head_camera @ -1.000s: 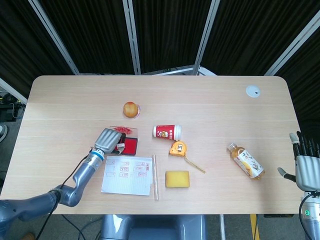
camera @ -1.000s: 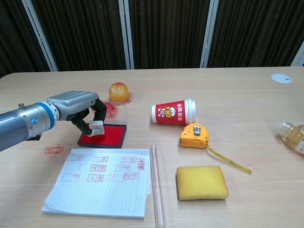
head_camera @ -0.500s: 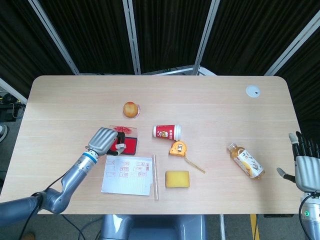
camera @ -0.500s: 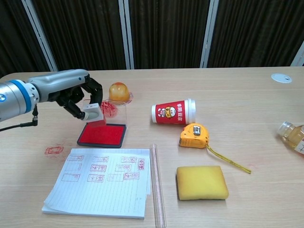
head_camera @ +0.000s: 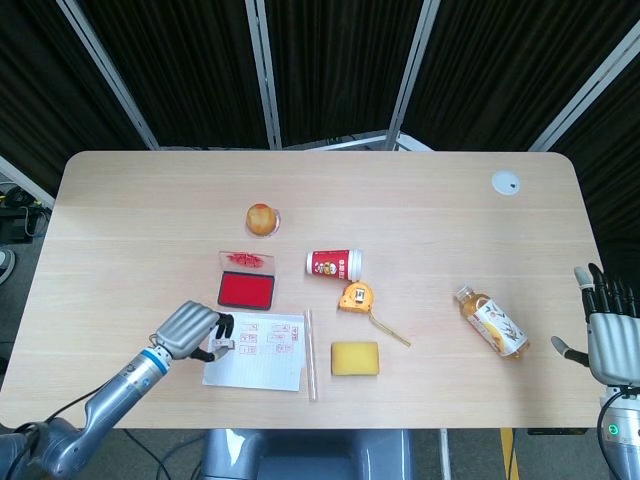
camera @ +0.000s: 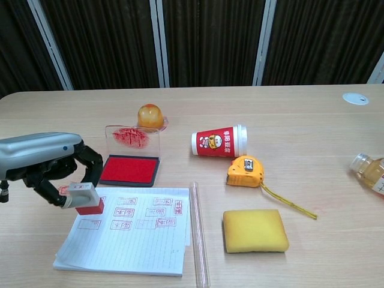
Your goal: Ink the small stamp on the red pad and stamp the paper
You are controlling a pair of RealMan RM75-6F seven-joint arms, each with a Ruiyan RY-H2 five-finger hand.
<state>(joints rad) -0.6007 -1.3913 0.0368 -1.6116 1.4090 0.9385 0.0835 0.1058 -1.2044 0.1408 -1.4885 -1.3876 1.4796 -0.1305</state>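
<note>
Down at the near left of the surface (camera: 312, 114), the left hand (camera: 51, 165) grips the small stamp (camera: 83, 198), its fingers (camera: 90, 162) curled around the grey body while the red inked face points down over the upper left corner of the paper (camera: 129, 231). From the chest view I cannot tell whether the stamp touches the sheet or sits just above it. The paper already carries several red rectangular prints. Just beyond it lies the red pad (camera: 130, 170), uncovered, with its clear lid standing upright along the far edge. A clear tube (camera: 198, 237) lies along the right side of the paper. Further right sit a yellow sponge (camera: 254, 230), a yellow tape measure (camera: 246, 170) and a red paper cup (camera: 219, 141) on its side. An orange jelly cup (camera: 150, 115) stands behind the pad, and a tea bottle (head_camera: 491, 322) lies toward the right. The right hand (head_camera: 610, 335) is off the right edge, fingers spread and holding nothing.
</note>
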